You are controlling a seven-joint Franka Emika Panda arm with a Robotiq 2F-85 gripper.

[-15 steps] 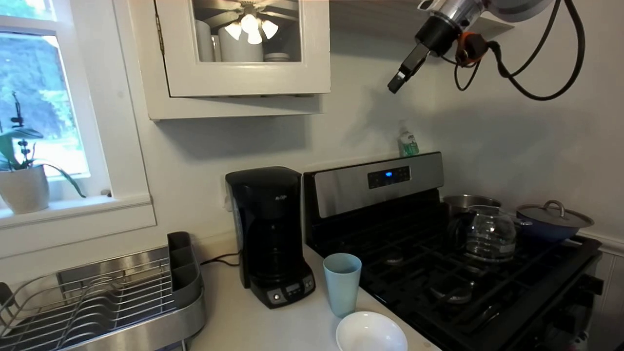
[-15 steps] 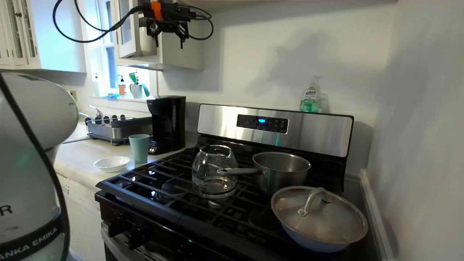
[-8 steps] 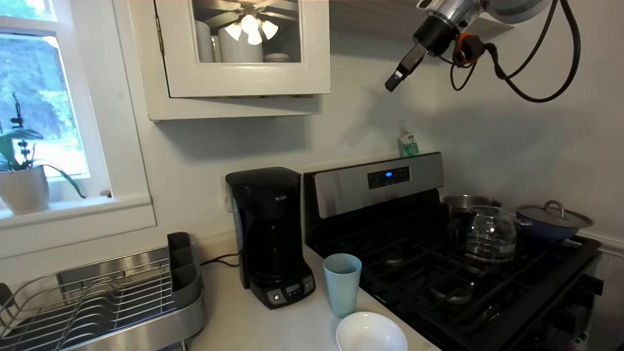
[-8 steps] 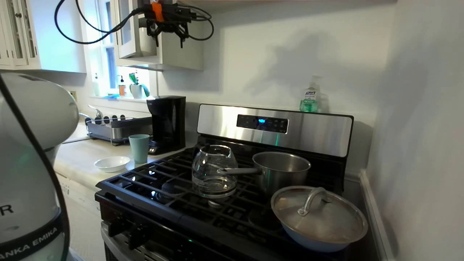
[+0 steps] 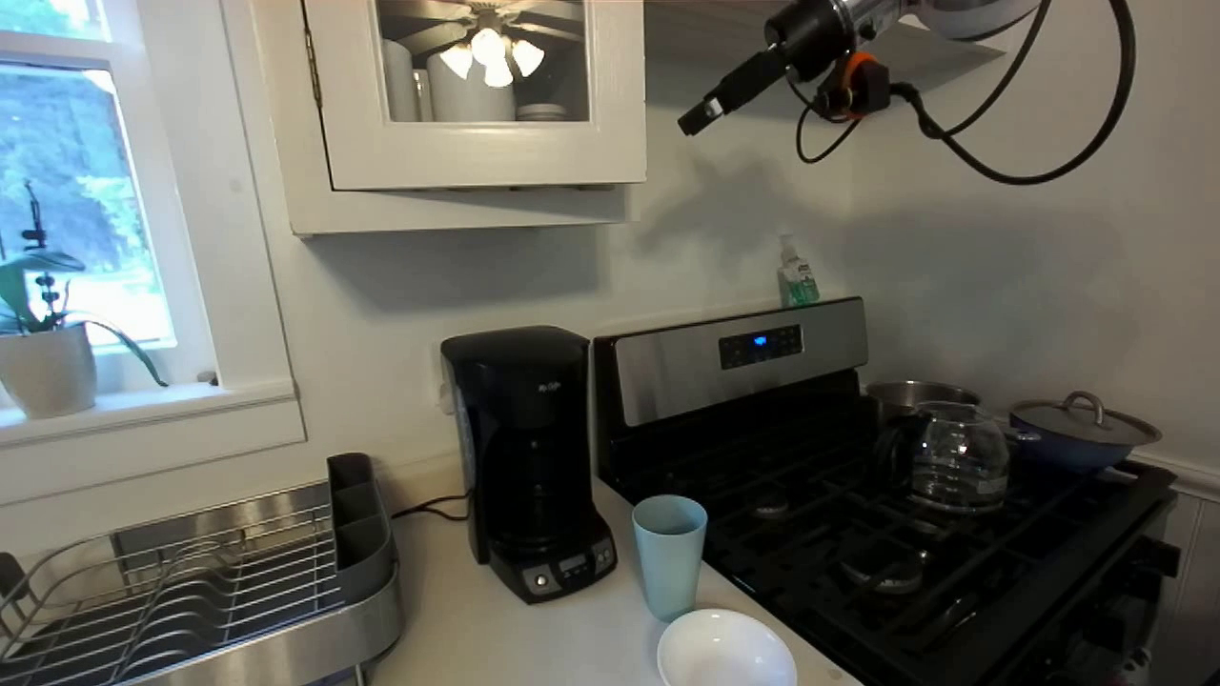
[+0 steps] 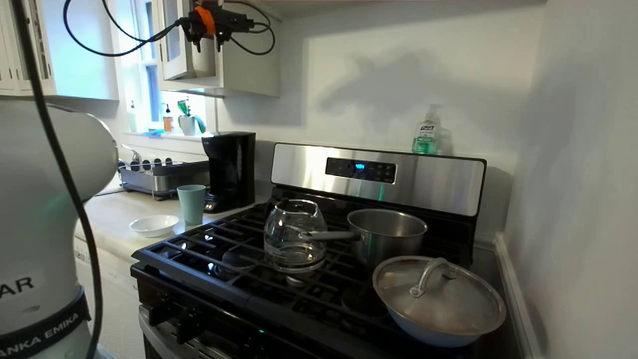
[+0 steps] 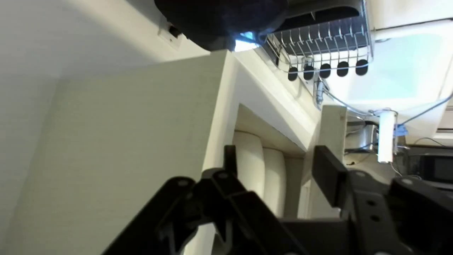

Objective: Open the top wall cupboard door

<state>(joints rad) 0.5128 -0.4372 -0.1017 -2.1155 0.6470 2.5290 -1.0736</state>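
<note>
Door [image 5: 486,154] of the wall cupboard [image 6: 253,75], above the coffee maker [image 5: 524,419] near the window [image 5: 86,219]: standing partly open. Hovering close by with claw [image 7: 276,160] spread wide, gripping nothing in view. Seemingly sitting midway through the task, needing a fuller outward swing.

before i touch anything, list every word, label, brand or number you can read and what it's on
"ANKA EMIKA": black band on the robot arm, start cut off by the picture's edge.
"AR": robot arm, above that band, also near the edge.
"PURELL", as it seems: the bottle.
Too small or blurred to read: the bottle's smaller print, the display on the stove, the logo and control panel of the coffee maker.
</note>
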